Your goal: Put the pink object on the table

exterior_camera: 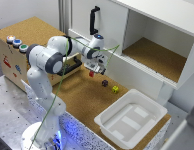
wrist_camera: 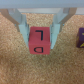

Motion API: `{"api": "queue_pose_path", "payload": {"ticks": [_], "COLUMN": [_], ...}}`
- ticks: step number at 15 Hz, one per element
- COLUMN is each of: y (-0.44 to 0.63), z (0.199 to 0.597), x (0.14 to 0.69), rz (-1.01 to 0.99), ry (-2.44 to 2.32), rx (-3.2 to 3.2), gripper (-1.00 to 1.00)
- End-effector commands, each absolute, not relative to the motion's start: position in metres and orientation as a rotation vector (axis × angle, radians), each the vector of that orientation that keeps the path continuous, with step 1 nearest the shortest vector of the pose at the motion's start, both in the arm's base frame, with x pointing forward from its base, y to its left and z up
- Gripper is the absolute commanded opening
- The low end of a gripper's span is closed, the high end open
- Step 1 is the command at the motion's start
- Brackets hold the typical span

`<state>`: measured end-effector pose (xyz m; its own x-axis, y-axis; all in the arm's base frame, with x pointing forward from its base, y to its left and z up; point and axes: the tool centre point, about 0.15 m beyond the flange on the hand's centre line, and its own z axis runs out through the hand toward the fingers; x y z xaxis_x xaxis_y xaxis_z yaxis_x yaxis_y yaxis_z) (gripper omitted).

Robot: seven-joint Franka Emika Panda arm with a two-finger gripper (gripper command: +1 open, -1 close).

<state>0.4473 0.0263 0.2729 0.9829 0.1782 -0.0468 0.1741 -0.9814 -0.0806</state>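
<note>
The gripper hangs low over the table, close in front of the white cabinet, with the pink object held between its fingertips. In the wrist view the pink object is a reddish-pink cube with dark letters on its upper face, sitting between the two pale fingers. The jaws stand narrow, each finger at or just beside a side of the cube; they grip it. Cork shows all around the cube there, and it hangs clear of the cork.

In the exterior view, a dark cube lies near the pink object towards the view's right, and a yellow-green cube just beyond that. A dark-purple block edge with a yellow mark shows at the rim of the wrist view, apart from the pink cube. A white bin sits at the table's corner on the exterior view's right, overhanging the speckled edge. Bare cork lies open between the cubes and the table's near edge. A wooden box with coloured buttons bounds the table on the exterior view's left
</note>
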Motion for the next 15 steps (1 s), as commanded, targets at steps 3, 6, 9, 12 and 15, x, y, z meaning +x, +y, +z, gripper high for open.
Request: {"api": "queue_pose_path", "payload": {"ticks": [3,6,9,12,15], "y": [0.038,0.047,0.049,0.047,0.052], "z": [0.274,0.264,0.252,0.239,0.227], "x": [0.481,0.485,0.491,0.494,0.498], "rz": [0.335,0.332,0.302,0.267,0.241], "ry": [-0.228,-0.195,-0.149,-0.073,-0.044], "rx": [-2.997,-2.994,-2.996,-2.991,-2.977], "gripper": [-1.0,-1.0,-1.0,-1.0,-1.0]}}
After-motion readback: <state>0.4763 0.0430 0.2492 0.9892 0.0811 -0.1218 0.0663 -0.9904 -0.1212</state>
